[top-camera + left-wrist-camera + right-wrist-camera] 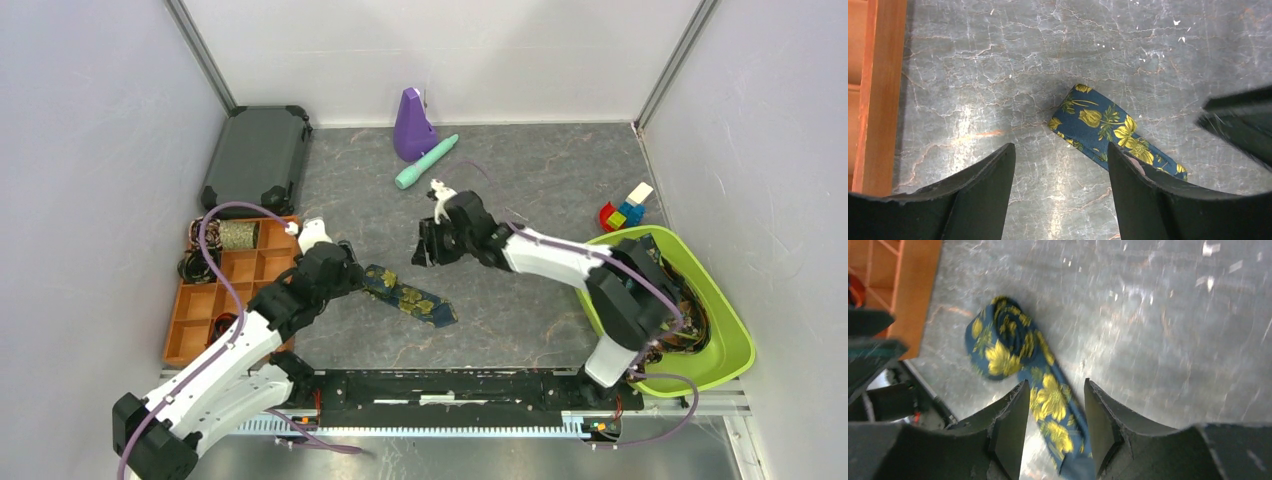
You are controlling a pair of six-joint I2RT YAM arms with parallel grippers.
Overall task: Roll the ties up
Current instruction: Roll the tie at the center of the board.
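Black case (257, 158) far left, orange tray (203, 301) nearer; purple cone (411, 126) beside teal cylinder (426, 162) at the back; toy blocks (625, 209) by green basket (738, 345).

looked like a robotics lab cell: white panel walls (90, 150), aluminium corner posts (205, 55), grey marbled surface (540, 180), arm mounting rail (450, 385).

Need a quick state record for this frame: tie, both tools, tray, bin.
tie: navy with yellow flowers, lying on table; end nearer the tray loosely coiled, rest flat
left tool: open, empty, by the coiled end
right tool: open, raised; tie shows between its fingers, apparently not gripped
tray: orange, left of tie; rolled ties in some compartments
bin: green, far right; dark fabric inside
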